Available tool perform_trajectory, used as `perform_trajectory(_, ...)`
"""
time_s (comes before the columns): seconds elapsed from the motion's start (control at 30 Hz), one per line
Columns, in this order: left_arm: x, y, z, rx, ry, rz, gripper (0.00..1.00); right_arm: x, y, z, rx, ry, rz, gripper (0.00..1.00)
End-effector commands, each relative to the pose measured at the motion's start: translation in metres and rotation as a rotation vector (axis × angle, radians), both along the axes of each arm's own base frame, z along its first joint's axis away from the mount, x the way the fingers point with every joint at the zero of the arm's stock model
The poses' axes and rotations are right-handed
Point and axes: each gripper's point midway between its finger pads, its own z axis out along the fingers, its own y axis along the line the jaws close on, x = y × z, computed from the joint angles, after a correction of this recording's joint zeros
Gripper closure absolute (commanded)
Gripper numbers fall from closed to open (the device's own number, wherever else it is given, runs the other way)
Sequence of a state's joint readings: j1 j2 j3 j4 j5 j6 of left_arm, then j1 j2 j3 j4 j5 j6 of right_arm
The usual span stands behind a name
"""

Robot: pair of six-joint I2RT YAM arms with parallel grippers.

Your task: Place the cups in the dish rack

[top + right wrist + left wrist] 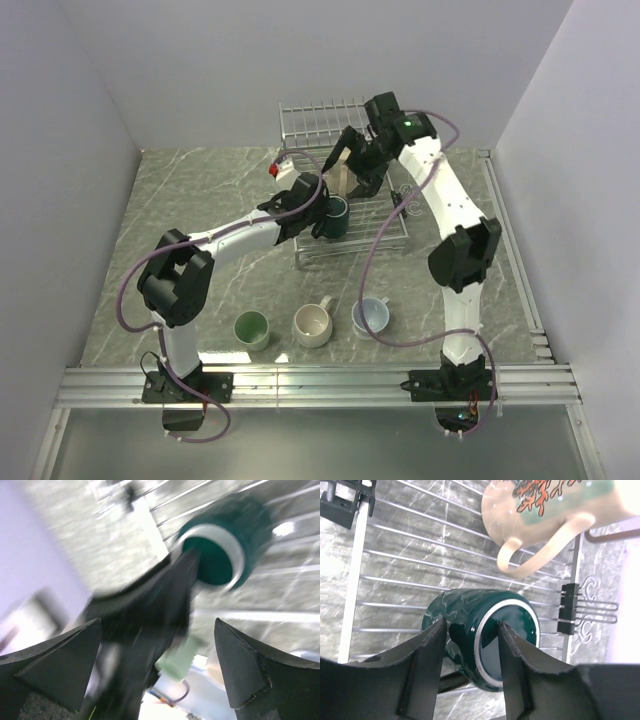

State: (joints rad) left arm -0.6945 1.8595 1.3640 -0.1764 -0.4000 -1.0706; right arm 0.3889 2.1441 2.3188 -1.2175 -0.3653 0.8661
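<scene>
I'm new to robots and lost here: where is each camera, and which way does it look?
Top: high behind both arms, looking down on them and the table.
Left wrist: on the left arm, looking past its fingers at a teal cup in the rack.
Right wrist: on the right arm, blurred, looking between its fingers at that cup.
All share that cup.
</scene>
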Motion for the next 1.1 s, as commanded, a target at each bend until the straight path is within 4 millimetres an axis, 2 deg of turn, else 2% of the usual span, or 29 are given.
perform_trajectory(0.0,-0.062,0.057,-0.114,0.305,0.336,-0.023,0.52,-0.024,0.011,0.062,0.143,-0.067,0.028,0.00)
perform_trajectory(0.13,-0.061,0.056,-0.105,0.299,0.319,-0.035,0.51,-0.021,0.002,0.071,0.120,-0.099,0.020,0.00)
perform_trajectory(0.27,-0.057,0.055,-0.070,0.287,0.267,-0.053,0.45,-0.020,-0.022,0.074,0.030,-0.186,0.021,0.00)
perform_trajectory(0.3,-0.055,0.056,-0.062,0.290,0.250,-0.053,0.43,-0.024,-0.028,0.058,-0.004,-0.160,0.023,0.00)
perform_trajectory(0.33,-0.054,0.057,-0.053,0.291,0.237,-0.051,0.38,-0.027,-0.039,0.062,-0.043,-0.202,0.026,0.00)
perform_trajectory(0.37,-0.052,0.058,-0.037,0.280,0.209,-0.048,0.35,-0.026,-0.046,0.058,-0.065,-0.218,0.021,0.00)
perform_trajectory(0.4,-0.050,0.062,-0.025,0.286,0.193,-0.046,0.33,-0.033,-0.054,0.035,-0.106,-0.174,0.024,0.00)
perform_trajectory(0.43,-0.048,0.064,-0.009,0.272,0.163,-0.041,0.29,-0.039,-0.061,0.036,-0.129,-0.199,0.028,0.00)
perform_trajectory(0.47,-0.047,0.066,0.000,0.272,0.149,-0.040,0.28,-0.044,-0.066,0.011,-0.146,-0.163,0.030,0.04)
perform_trajectory(0.53,-0.041,0.077,0.031,0.269,0.105,-0.019,0.27,-0.052,-0.072,0.001,-0.145,-0.157,0.030,0.10)
perform_trajectory(0.57,-0.040,0.081,0.040,0.268,0.096,-0.013,0.27,-0.055,-0.073,-0.017,-0.149,-0.138,0.028,0.20)
perform_trajectory(0.63,-0.038,0.094,0.067,0.250,0.066,0.013,0.27,-0.058,-0.074,-0.028,-0.147,-0.135,0.019,0.29)
perform_trajectory(0.67,-0.038,0.099,0.075,0.244,0.057,0.024,0.27,-0.057,-0.073,-0.040,-0.143,-0.130,0.014,0.43)
perform_trajectory(0.73,-0.039,0.110,0.095,0.210,0.029,0.035,0.27,-0.055,-0.071,-0.054,-0.139,-0.120,0.012,0.52)
perform_trajectory(0.8,-0.043,0.119,0.095,0.202,0.026,0.035,0.26,-0.052,-0.064,-0.060,-0.115,-0.115,0.031,0.56)
perform_trajectory(0.83,-0.044,0.120,0.102,0.187,0.004,0.031,0.26,-0.049,-0.062,-0.066,-0.114,-0.104,0.039,0.60)
perform_trajectory(0.93,-0.051,0.126,0.094,0.186,0.030,0.032,0.26,-0.043,-0.045,-0.062,-0.084,-0.124,0.073,0.71)
perform_trajectory(1.0,-0.056,0.131,0.089,0.198,0.057,0.037,0.27,-0.038,-0.036,-0.057,-0.069,-0.145,0.091,0.73)
perform_trajectory(1.07,-0.060,0.137,0.090,0.206,0.063,0.046,0.27,-0.038,-0.024,-0.062,-0.060,-0.132,0.115,0.73)
